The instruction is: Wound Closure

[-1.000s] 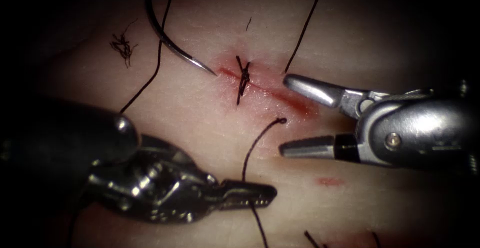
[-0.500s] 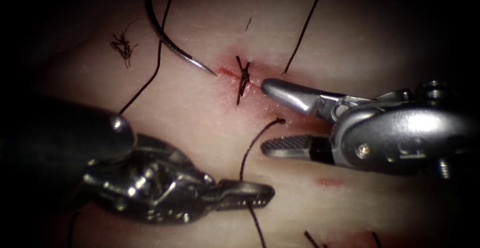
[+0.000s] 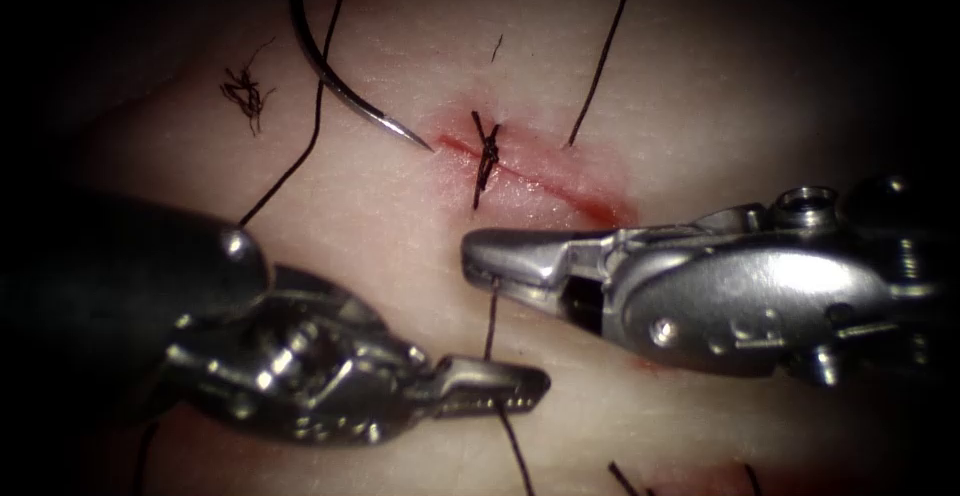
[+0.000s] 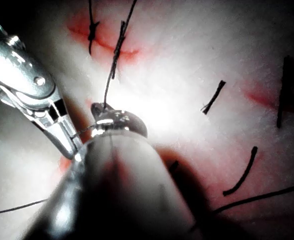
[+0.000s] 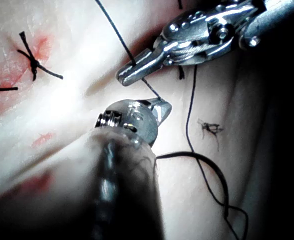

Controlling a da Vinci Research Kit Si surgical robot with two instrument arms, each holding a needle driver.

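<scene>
on the far left of the endoscope view a small dark frayed tuft of thread (image 3: 243, 93) lies loose on the pale pork-belly tissue (image 3: 380, 216). just right of it the curved steel needle (image 3: 345, 91) rests free on the surface, its point near the left end of the red cut (image 3: 540, 178) and not in the tissue; no tool has it, and its black trailing thread (image 3: 300, 146) runs down towards the left arm.

below that, the left arm's dark metal needle driver (image 3: 505, 388) reaches in, its jaws closed on a black strand of suture thread (image 3: 490, 321) that rises from it.

moving right, a finished black knot (image 3: 486, 151) sits across the cut, so one stitch is tied there. the cut to the right of that knot is stained with red fluid (image 3: 590, 206) and i see no stitch over that stretch. a straight black cut end of thread (image 3: 598, 68) lies above it.

the right arm's bright silver needle driver (image 3: 480, 258) has swung in from the right over the last second; its jaws, wide apart before, are now closed on the upper end of the same strand the left tool grips. in the right wrist view the right tool's tip (image 5: 161, 106) meets that strand beside the left tool (image 5: 132, 72).

to my eye the closure is partly done: one knot in place, the free strand still being dealt with, more of the cut left.
</scene>
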